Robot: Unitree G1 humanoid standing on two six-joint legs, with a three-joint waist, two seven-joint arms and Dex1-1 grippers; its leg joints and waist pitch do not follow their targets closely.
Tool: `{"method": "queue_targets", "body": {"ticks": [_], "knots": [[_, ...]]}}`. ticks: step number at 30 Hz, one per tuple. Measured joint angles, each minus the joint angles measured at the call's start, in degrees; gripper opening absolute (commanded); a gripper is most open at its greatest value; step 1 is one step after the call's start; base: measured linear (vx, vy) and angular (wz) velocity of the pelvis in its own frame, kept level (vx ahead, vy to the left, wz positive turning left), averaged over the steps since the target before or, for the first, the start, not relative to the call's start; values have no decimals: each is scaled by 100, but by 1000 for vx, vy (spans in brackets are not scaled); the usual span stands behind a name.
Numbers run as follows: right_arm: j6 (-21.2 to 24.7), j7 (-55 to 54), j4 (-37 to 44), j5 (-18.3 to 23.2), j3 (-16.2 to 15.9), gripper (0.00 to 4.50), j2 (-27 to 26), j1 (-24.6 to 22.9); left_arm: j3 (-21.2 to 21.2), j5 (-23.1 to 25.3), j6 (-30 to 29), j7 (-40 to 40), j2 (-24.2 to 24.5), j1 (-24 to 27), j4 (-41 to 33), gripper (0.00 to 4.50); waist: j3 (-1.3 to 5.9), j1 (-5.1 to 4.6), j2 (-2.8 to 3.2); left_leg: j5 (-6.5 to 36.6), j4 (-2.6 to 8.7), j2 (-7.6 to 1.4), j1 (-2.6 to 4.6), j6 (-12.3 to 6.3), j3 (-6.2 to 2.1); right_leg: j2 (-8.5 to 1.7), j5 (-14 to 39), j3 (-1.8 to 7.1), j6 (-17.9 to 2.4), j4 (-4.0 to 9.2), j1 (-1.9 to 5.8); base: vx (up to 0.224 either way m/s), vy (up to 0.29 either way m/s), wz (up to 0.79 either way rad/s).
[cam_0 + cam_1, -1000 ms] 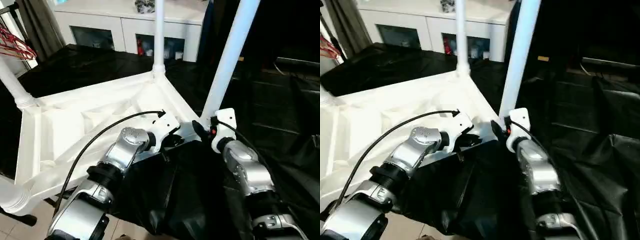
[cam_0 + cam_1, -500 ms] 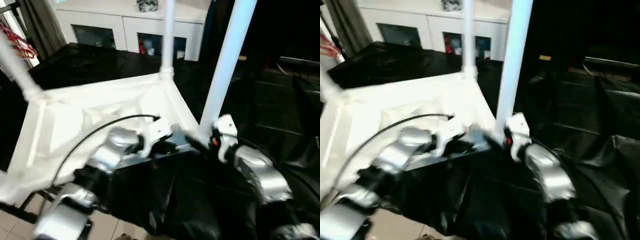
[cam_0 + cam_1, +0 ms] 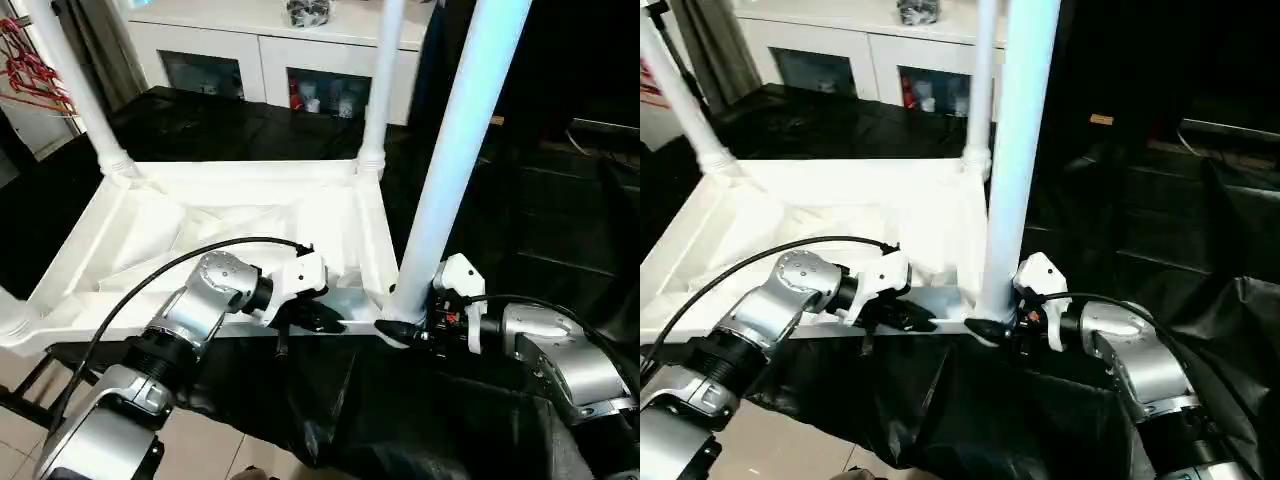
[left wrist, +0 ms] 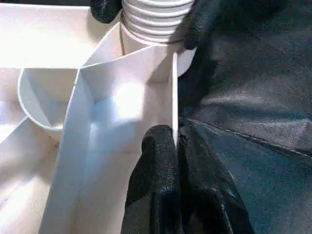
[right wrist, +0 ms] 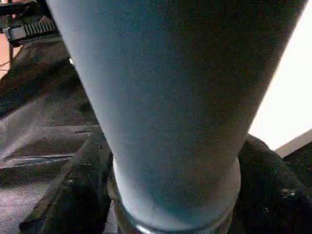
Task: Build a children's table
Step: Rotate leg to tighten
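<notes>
Left eye view: table top (image 3: 240, 215) (upside down, centre-left of frame) now lies squarer than a second ago; right gripper (image 3: 405, 328) has swung level at the near leg (image 3: 455, 150) base. Left wrist view: left gripper (image 4: 176, 139) pinched shut on the rim. Right wrist view: fingers (image 5: 78, 195) straddle the leg, likely seating it.

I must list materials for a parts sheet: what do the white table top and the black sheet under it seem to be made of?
Table top: probably moulded plastic, smooth white, with thin ribs and round corner sockets. Black sheet: looks like soft, slightly glossy plastic film or coated fabric; it wrinkles and drapes.
</notes>
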State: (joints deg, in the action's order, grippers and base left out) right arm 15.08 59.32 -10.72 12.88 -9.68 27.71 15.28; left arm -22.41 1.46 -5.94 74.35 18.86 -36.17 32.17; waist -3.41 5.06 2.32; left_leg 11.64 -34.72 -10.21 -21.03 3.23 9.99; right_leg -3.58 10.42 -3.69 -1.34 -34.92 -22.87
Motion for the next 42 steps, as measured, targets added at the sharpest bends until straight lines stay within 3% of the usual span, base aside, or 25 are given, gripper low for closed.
{"method": "queue_targets", "body": {"ticks": [8, 11, 14, 21, 22, 23, 30, 34, 42], "knots": [[62, -320, 99, -49, 39, 274, -239, -108, 33, 2, -25, -119, -27, 18, -3, 0, 3, -8, 1, 0, 1, 0, 2, 0, 0, 0, 1, 0, 2, -1, -1, 0, 0, 0], [-29, -1314, -239, -269, 292, 274, -722, 22, 223, 98, -180, -831, -296, -33, 202, 0, 9, -57, 1, 0, -4, 1, 10, 2, 0, 0, 5, 0, 10, -1, 3, 0, 0, 0], [-60, -2833, -868, -489, 701, 273, -1434, 418, 363, 293, -496, -1907, -865, -287, 577, 0, 11, -149, 3, -3, -4, 8, 10, 4, 0, -5, 14, 1, 25, 5, 2, 0, 0, 0], [-212, -4367, -1576, -712, 988, 272, -2029, 946, 469, 335, -730, -2917, -1412, -439, 845, 0, 24, -182, 20, -3, 4, 11, 6, 4, -1, -9, -4, 0, 4, 4, 2, 0, 0, 0], [-312, -4462, -1699, -780, 995, 307, -2085, 1007, 496, 344, -723, -2964, -1437, -459, 893, 0, 28, -180, 25, -3, 6, 11, 6, 4, -2, -9, -8, -2, -2, 3, 4, 0, 0, 0], [-393, -4516, -1766, -818, 1008, 307, -2126, 1035, 524, 354, -717, -2972, -1451, -468, 919, 0, 33, -181, 34, -3, 7, 11, 5, 4, -2, -9, -9, -2, -3, 4, 3, 0, 0, 0], [-522, -4143, -1810, -641, 1132, 379, -2164, 1034, 486, 388, -427, -2765, -1320, -444, 916, 0, 40, -216, 46, -4, 11, 10, -4, 2, -2, -7, -3, -2, 5, 7, -8, 0, 0, 0], [-516, -3265, -1609, -572, 909, 388, -1796, 873, 449, 321, -300, -2319, -1074, -276, 682, 0, 39, -224, 47, -4, 19, 7, -6, 2, -2, -4, 0, -3, 7, 11, -14, 0, 0, 0], [-395, -1241, -696, -317, 366, 388, -778, 246, 243, 164, 142, -1092, -478, -49, 363, 0, 36, -130, 54, -5, 20, 4, -6, 0, 0, -6, 3, -5, 7, 16, -7, 0, 0, 0]]}}
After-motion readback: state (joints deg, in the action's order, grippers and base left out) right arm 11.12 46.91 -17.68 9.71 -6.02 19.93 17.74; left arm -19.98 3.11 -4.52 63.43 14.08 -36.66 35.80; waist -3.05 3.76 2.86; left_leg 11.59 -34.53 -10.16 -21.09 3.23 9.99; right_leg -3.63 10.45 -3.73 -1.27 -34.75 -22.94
